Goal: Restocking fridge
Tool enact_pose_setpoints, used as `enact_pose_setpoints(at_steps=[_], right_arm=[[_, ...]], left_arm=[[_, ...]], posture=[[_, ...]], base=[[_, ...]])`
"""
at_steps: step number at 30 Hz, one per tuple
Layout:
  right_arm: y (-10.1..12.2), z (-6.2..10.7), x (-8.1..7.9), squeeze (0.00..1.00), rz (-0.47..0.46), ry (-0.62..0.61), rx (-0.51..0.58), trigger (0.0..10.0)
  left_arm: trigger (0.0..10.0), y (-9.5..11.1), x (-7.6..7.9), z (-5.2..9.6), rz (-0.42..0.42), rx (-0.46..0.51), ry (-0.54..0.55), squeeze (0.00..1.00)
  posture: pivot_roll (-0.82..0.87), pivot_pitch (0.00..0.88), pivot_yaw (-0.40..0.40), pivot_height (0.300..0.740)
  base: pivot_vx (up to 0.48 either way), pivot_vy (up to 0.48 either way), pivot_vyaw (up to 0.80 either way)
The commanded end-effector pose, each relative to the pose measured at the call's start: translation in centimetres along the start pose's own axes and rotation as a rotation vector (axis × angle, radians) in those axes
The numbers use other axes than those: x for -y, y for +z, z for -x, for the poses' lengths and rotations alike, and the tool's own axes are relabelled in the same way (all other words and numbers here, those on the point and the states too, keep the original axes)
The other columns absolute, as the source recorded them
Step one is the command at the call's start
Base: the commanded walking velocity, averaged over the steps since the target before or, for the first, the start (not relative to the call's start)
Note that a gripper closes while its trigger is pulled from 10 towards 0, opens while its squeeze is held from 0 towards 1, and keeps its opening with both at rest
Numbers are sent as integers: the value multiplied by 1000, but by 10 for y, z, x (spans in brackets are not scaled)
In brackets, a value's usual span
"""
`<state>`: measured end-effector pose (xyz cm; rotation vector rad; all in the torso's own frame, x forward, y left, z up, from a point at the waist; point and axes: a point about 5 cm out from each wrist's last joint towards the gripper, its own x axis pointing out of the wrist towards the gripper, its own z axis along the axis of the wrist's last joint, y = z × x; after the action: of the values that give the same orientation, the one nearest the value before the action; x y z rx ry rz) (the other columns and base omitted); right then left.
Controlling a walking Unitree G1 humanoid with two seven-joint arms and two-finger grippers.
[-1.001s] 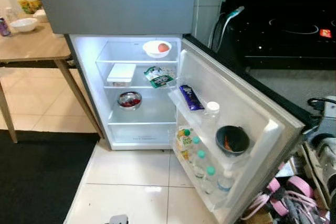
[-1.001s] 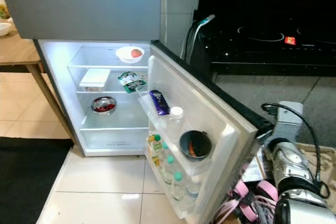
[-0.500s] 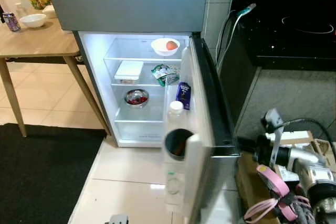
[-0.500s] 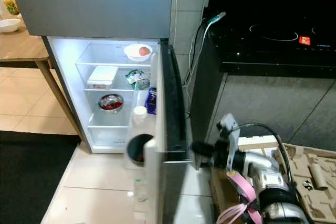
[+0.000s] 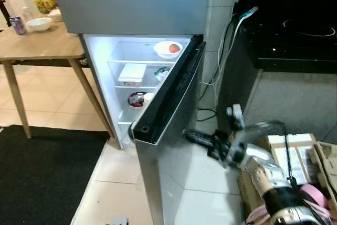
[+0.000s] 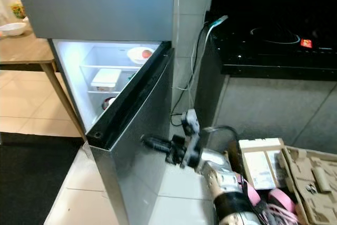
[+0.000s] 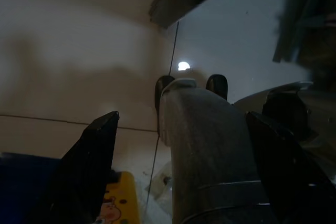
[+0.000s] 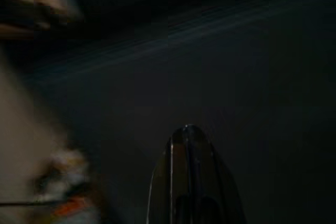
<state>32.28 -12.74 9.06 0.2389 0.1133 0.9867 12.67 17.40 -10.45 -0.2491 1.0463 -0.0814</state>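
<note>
The fridge's lower door [image 5: 168, 151] stands about half open, its grey outer face turned toward me. My right gripper [image 6: 146, 140] is stretched forward with its fingers shut together, the tips against that outer face; in the right wrist view the joined fingers [image 8: 190, 171] point at a dark surface. Through the gap I see lit shelves with a white bowl holding an orange fruit [image 5: 168, 49], a white box [image 5: 131, 74] and a steel bowl [image 5: 136, 98]. My left gripper [image 7: 182, 115] hangs open over the floor tiles.
A wooden table [image 5: 37, 46] with a bowl and a can stands to the left of the fridge. A black rug [image 5: 47, 172] covers the floor at the left. A dark counter with a cooktop [image 5: 295, 30] and hanging cables [image 5: 226, 51] is on the right, with cardboard boxes [image 6: 258, 159] below.
The fridge door has swung from wide open to about half open. My right arm has reached forward to the door's outer face. The camera has shifted slightly.
</note>
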Motion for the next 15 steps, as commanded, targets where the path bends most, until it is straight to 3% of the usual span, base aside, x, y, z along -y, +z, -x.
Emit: enact_pose_setpoints(at_steps=[1, 5, 11, 15], right_arm=[[-28, 19, 7, 0, -17, -142, -116, 10000], [-55, 46, 10, 0, -35, -266, -261, 10000], [-73, 62, 13, 0, -39, -359, -335, 10000], [-96, 81, 16, 0, -26, -488, -475, 10000]], left_arm=[[10000, -8, -3, 2, 15, -29, 15, 0], [10000, -10, -3, 2, 19, -32, 19, 0], [10000, -12, -1, 2, 16, -38, 16, 0], [10000, -10, 2, 1, 16, -32, 10, 0]], posture=[[-90, 0, 1, 740], [-90, 0, -1, 740], [-90, 0, -1, 740], [-101, 0, -4, 740]], base=[[0, 0, 0], [0, 0, 288], [0, 0, 769], [0, 0, 763]])
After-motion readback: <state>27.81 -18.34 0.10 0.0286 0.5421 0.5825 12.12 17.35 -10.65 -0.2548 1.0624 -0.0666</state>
